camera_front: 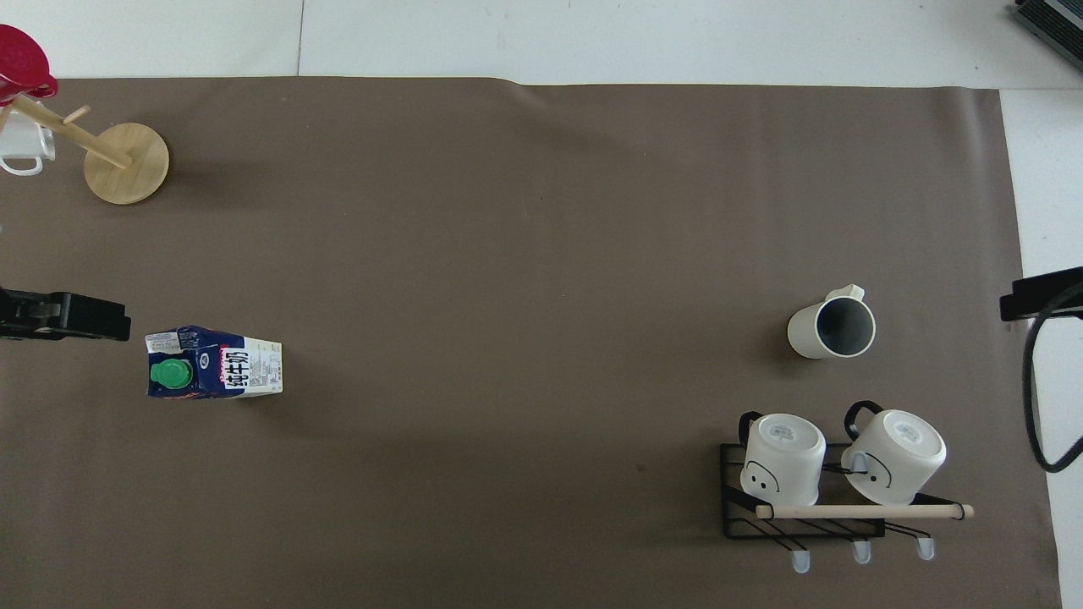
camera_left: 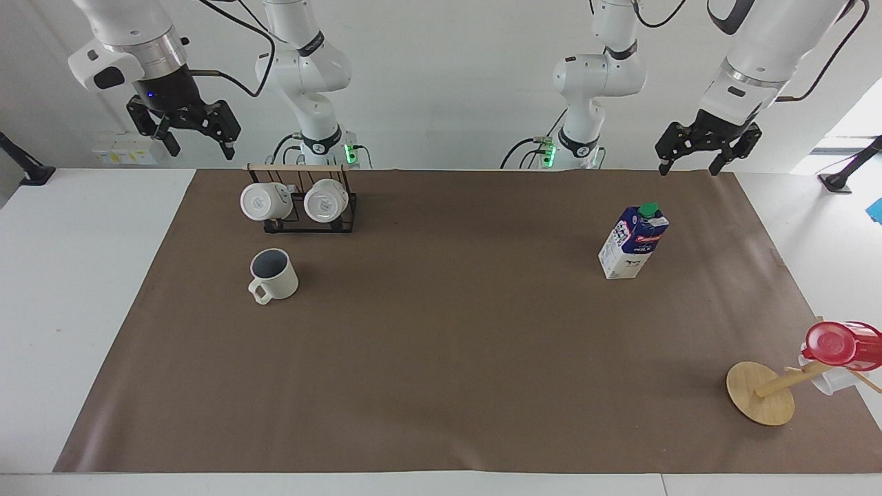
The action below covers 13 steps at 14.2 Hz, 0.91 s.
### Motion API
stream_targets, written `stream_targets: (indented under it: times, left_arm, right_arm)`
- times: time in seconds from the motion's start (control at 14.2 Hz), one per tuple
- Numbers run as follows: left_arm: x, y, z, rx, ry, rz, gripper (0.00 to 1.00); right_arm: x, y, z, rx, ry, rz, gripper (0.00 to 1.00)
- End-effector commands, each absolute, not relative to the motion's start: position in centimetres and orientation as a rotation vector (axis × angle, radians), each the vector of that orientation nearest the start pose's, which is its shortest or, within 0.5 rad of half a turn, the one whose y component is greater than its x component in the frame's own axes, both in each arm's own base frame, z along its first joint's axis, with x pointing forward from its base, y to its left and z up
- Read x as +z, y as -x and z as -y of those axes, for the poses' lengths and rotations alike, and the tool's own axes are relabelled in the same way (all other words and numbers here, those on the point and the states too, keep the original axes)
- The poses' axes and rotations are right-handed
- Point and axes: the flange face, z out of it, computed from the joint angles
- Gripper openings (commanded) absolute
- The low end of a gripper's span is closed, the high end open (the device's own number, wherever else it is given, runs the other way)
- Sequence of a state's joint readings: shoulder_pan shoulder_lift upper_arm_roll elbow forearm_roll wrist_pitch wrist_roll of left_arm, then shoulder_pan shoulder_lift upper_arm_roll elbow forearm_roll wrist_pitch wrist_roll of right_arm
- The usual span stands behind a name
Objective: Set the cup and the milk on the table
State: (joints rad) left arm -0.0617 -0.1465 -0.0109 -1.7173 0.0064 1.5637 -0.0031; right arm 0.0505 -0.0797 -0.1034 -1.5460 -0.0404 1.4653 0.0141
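Standing w/ cup [camera_left: 273, 273] just beside mug rack [camera_left: 301, 200], milk [camera_left: 633, 242] well apart.

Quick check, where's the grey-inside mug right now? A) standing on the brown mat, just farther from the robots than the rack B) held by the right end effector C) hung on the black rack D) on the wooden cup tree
A: the cup stands upright on the mat of the table, apart from the rack, which holds the two white mugs.
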Motion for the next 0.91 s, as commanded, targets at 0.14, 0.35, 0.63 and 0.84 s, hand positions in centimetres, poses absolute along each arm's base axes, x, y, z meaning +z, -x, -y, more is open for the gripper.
stream_targets:
  times: [0.14,0.35,0.63,0.84]
  left_arm:
    - [63.79,-50.56,3.38,0.017,3.144,-0.104,1.00]
    - [63.79,-50.56,3.38,0.017,3.144,-0.104,1.00]
    - [63.79,-50.56,3.38,0.017,3.144,-0.104,1.00]
    - [63.79,-50.56,3.38,0.017,3.144,-0.104,1.00]
  right_arm:
    - [66.88,-51.47,3.17,-0.023,3.165,-0.145,1.00]
    - [66.89,-51.42,3.23,-0.023,3.164,-0.145,1.00]
    - [66.81,-51.36,3.17,-0.019,3.165,-0.143,1.00]
    - [66.54,-51.25,3.41,-0.009,3.164,-0.150,1.00]
